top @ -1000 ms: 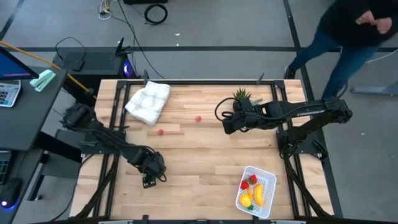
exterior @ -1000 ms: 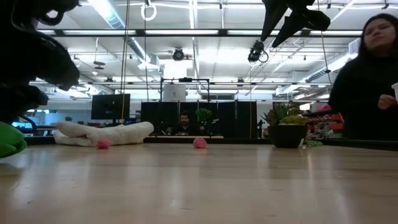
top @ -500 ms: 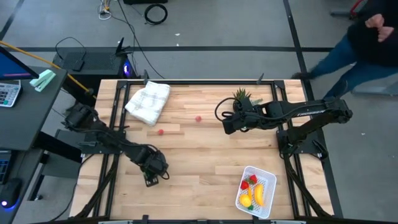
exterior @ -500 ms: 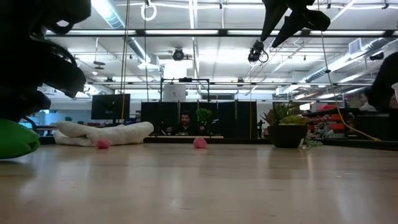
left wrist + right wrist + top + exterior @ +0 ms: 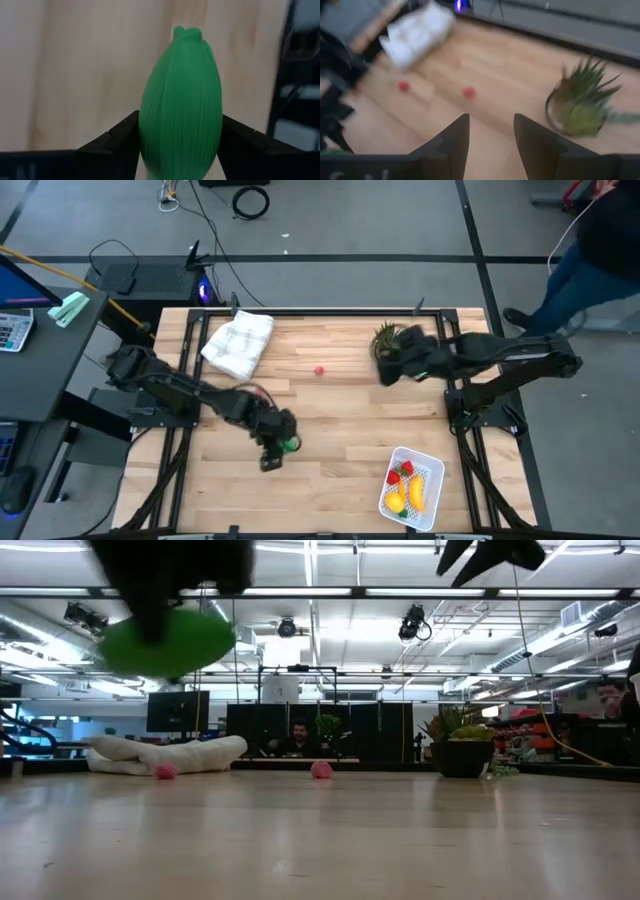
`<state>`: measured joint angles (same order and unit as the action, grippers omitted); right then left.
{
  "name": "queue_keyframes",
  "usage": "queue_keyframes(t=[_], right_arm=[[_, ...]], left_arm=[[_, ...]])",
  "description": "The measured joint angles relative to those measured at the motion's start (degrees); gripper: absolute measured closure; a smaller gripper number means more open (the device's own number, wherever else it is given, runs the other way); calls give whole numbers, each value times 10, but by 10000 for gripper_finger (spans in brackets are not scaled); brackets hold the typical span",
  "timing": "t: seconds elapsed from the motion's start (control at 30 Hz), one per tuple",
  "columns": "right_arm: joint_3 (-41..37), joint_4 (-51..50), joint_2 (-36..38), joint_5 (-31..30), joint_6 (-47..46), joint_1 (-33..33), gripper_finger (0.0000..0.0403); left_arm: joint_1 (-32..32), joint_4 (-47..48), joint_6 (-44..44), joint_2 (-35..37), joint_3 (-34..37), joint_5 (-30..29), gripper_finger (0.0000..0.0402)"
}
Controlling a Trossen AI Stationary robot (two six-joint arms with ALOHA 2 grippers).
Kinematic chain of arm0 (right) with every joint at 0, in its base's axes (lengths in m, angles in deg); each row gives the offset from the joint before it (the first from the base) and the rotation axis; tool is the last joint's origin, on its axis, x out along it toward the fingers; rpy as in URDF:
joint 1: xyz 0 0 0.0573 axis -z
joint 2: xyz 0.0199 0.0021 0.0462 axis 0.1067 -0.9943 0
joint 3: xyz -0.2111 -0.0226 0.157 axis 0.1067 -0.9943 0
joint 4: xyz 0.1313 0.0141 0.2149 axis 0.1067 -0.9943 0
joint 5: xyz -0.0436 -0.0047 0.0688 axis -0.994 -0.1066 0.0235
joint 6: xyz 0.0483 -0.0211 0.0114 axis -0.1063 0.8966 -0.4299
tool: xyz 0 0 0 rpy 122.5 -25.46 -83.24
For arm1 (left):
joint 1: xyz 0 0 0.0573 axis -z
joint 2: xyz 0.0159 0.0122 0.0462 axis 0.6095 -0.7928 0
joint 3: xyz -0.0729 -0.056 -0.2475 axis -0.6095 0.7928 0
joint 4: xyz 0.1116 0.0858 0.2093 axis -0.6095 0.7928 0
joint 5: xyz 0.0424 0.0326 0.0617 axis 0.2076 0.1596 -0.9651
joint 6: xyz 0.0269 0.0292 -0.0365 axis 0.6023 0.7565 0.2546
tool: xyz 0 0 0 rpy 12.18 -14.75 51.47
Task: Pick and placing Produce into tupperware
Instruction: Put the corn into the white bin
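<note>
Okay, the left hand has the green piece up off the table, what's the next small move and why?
Probably carry it toward the tupperware. The left hand is shut on the green piece, lifted clear of the table in the low view, while the container sits off at the near right corner, already holding a banana and red pieces. The right hand is rising by the potted plant.

From where I stand, no writing, label, brand, number or sign can be read anywhere on the table, the arms or the room behind; whatever marks exist are too small or blurred.
</note>
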<state>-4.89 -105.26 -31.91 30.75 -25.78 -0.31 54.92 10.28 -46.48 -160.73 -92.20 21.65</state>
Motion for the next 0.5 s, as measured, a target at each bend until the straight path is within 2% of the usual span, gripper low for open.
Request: queue_keyframes(t=[0.17,0.3,0.5], right_arm=[[0,1,83,-56,-6,0,241],[0,1,126,-64,-5,0,241],[0,-1,147,-64,43,0,241]], left_arm=[[-50,-22,87,-32,-75,-20,176],[-85,-84,133,-86,-148,-21,168],[-103,-119,184,-208,-330,-20,184]])
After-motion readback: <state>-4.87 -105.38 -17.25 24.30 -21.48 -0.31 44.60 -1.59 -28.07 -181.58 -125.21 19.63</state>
